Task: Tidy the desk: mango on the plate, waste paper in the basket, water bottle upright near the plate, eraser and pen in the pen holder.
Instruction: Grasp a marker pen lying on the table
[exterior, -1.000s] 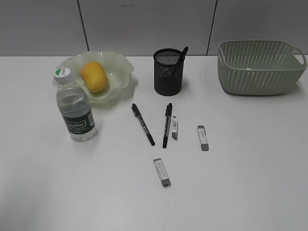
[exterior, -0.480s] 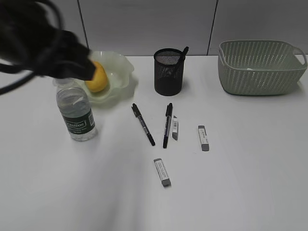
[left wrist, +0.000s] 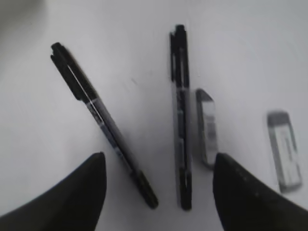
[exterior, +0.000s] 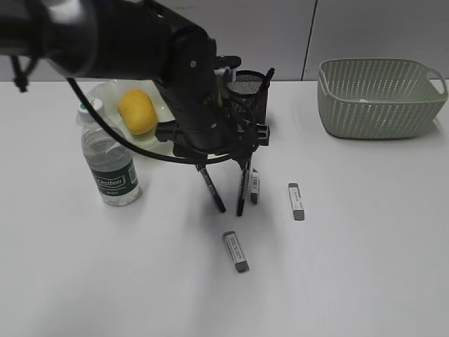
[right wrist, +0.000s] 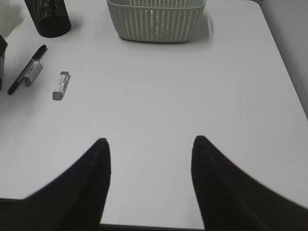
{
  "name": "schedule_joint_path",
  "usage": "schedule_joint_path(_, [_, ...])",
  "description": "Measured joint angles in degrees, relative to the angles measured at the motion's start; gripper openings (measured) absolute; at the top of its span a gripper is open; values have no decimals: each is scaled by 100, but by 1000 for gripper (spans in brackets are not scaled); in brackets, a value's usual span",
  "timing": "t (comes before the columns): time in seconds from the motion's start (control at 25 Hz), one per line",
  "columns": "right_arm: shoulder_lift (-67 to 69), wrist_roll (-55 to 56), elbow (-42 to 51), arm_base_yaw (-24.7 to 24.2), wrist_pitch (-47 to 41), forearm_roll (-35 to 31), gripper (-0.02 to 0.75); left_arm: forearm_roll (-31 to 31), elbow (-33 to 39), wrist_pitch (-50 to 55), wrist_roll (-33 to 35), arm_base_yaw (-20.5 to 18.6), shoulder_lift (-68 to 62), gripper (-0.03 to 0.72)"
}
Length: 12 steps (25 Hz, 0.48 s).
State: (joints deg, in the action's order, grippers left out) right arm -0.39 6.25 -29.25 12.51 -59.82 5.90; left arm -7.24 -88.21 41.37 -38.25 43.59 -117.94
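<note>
Now you see the left arm reach across the white desk (exterior: 365,267), bent over the two black pens | left gripper (left wrist: 159,192) spread apart, holding nothing, straddling left pen (left wrist: 103,125) and right pen (left wrist: 180,115) | small grey eraser (left wrist: 208,127) just beside right pen | right gripper (right wrist: 150,159) parted above bare desk | yellow-orange mango (exterior: 137,111) in pale green wavy plate (exterior: 112,90) | clear water bottle (exterior: 109,161) upright nearby.

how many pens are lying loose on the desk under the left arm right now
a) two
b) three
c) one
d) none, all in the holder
a: the left wrist view shows two black pens flat on the desk, the left pen and the right pen, both between the spread fingers of the open left end effector; another pen stands in the pen holder.
</note>
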Motion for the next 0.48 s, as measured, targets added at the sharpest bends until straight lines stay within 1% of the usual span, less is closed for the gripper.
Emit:
schedule_joint_path(0.08, [0,0,0,0,0,0,435,-262,-394,93,-575,-66,-421,513])
schedule_joint_path(0.2, [0,0,0,0,0,0,435,-746,-931,285,-1151,-150,-855,472])
schedule_joint_path(0.36, [0,0,0,0,0,0,435,-1530,-1478,578,-1741,-162,-1244,441])
schedule_joint_path(0.48, [0,0,0,0,0,0,435,-1647,-1646,671,-1899,-250,-1463,435])
